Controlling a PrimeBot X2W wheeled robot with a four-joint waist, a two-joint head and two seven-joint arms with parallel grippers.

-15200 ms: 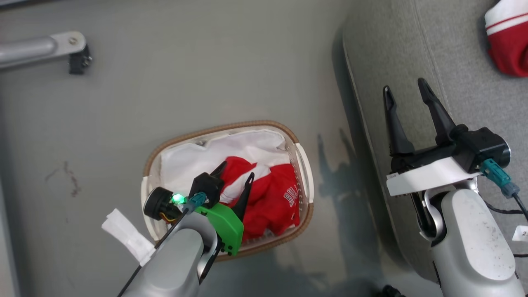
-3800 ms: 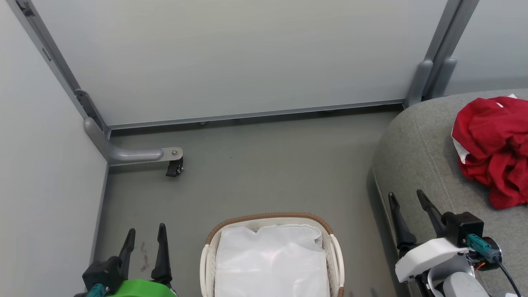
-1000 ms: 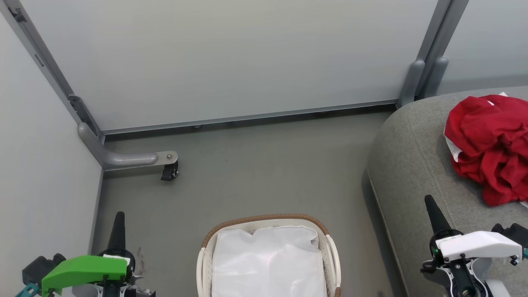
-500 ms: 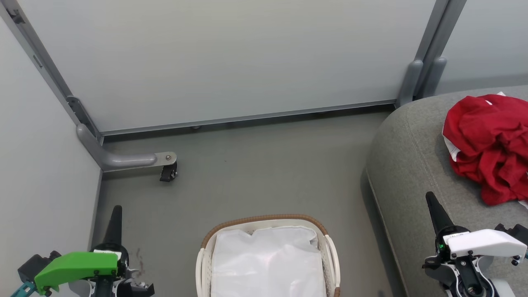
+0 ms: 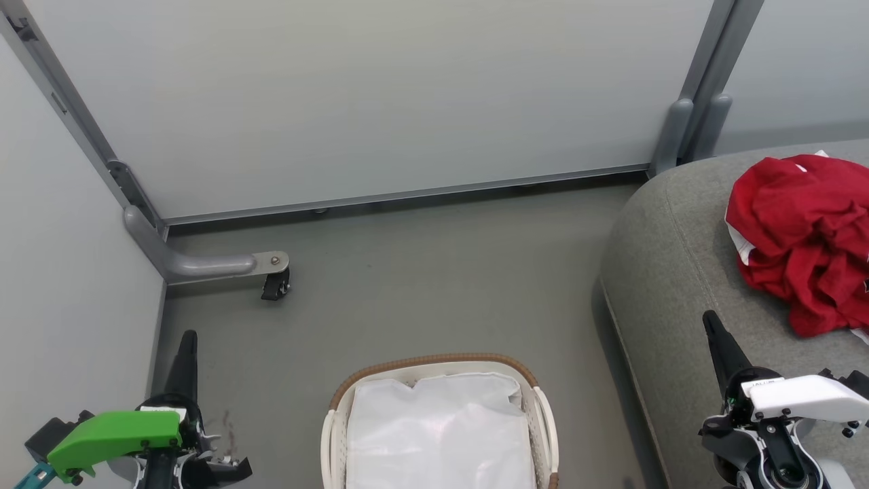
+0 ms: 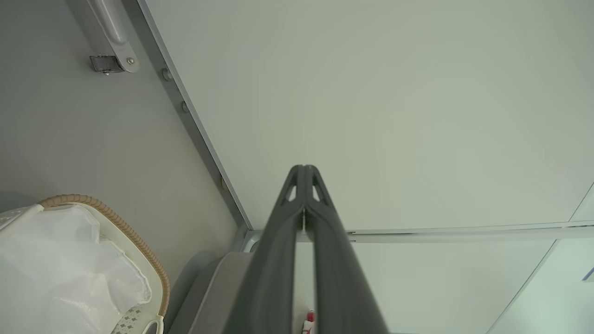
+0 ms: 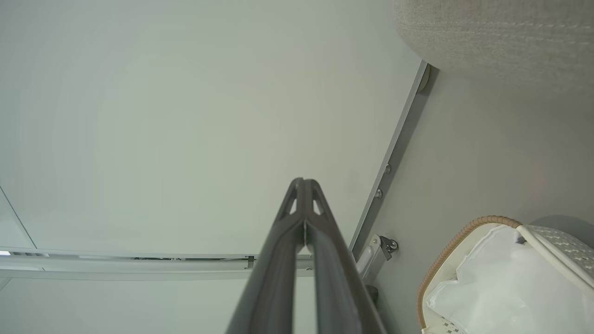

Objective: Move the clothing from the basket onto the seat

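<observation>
The red clothing (image 5: 804,238) lies crumpled on the grey seat (image 5: 679,272) at the right of the head view. On the floor at bottom centre stands the white basket (image 5: 434,362) with its brown rim, and only its white liner (image 5: 441,435) shows inside. My left gripper (image 5: 187,337) is shut with nothing in it, low at the left beside the basket. Over the seat's front part my right gripper (image 5: 710,318) is shut and holds nothing. In the wrist views the left gripper (image 6: 304,168) and the right gripper (image 7: 304,181) show their fingertips pressed together, with the basket (image 6: 139,250) (image 7: 445,260) off to one side.
Pale partition walls (image 5: 380,102) enclose the floor at the back and left. A grey bracket with a black caster (image 5: 275,285) juts out at the left wall's foot. A grey post (image 5: 679,136) stands at the back corner beside the seat.
Both grippers have shifted: the left higher, the right a little higher and to the right. The whole picture has drifted a bit, so the camera moved. Clothing and basket stay put.
</observation>
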